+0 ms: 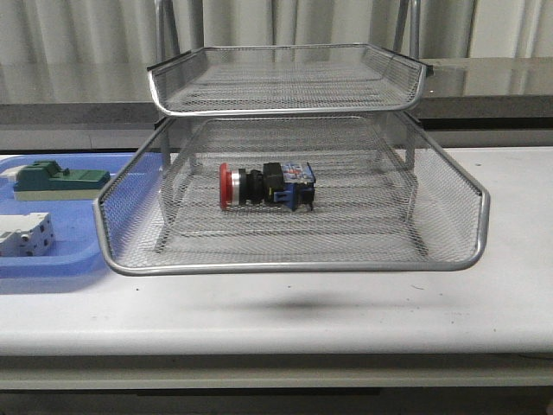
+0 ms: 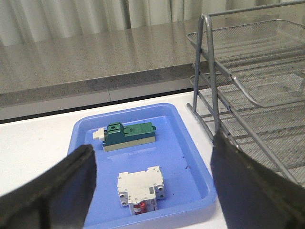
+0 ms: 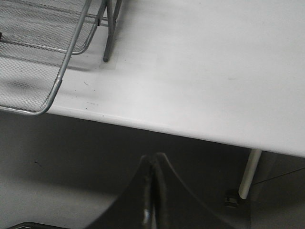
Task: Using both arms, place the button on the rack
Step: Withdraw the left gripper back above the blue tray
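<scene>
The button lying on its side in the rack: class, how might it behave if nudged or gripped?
The button has a round red cap, so it could roll a little, though its blocky blue-black rear probably stops it. It looks rigid. The rack mesh should limit sliding.

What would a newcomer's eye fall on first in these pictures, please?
Probably the silver wire rack filling the middle of the table, with the red-capped button lying on its side in the lower visible tray. Next, the blue tray to the left, holding a green block and a white switch.
</scene>
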### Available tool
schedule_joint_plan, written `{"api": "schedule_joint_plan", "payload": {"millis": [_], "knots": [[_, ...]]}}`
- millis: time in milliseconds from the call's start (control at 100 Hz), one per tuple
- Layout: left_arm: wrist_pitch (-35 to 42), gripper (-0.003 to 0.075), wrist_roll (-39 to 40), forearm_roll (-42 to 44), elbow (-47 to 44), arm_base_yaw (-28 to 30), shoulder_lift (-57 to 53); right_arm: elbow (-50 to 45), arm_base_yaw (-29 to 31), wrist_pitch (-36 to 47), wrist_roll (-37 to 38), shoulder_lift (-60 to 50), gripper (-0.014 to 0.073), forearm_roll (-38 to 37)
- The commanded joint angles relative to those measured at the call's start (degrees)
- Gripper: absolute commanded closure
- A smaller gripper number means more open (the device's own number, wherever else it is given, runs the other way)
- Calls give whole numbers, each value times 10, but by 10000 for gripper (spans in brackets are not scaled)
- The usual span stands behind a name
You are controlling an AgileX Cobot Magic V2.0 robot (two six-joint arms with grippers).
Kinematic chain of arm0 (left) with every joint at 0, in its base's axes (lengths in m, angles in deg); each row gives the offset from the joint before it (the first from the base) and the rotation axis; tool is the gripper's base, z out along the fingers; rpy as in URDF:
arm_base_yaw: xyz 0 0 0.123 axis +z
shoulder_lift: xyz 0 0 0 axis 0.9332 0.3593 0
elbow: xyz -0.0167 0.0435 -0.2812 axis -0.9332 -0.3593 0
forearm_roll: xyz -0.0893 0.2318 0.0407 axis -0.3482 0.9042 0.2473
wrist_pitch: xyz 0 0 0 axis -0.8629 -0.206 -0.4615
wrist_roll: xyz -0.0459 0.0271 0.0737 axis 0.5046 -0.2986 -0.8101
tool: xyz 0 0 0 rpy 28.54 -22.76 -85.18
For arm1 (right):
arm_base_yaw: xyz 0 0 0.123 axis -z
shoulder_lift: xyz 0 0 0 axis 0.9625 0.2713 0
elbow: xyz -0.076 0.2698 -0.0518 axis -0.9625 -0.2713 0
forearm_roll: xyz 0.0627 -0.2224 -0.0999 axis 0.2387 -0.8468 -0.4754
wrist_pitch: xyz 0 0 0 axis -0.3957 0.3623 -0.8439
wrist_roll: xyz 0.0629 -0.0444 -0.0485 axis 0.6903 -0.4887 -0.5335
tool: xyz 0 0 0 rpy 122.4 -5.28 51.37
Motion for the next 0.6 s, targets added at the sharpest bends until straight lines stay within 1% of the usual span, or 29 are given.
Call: {"api": "schedule_joint_plan", "payload": {"millis": [0,90,160,280,400,540,560,590], "knots": [[52,227,6,-8,15,1,4,20,2,35,0,4,664,-5],[52,231,6,-8,15,1,4,20,2,35,0,4,664,-5],[52,267,6,-8,15,1,4,20,2,35,0,4,664,-5],[52,395,6,-8,15,1,4,20,2,35,0,4,664,-5],[52,559,6,-8,15,1,4,20,2,35,0,4,664,-5],[52,729,6,-8,15,1,4,20,2,35,0,4,664,-4],[52,742,6,-8,15,1,4,20,2,35,0,4,664,-1],[52,740,6,-8,15,1,4,20,2,35,0,4,664,3]]}}
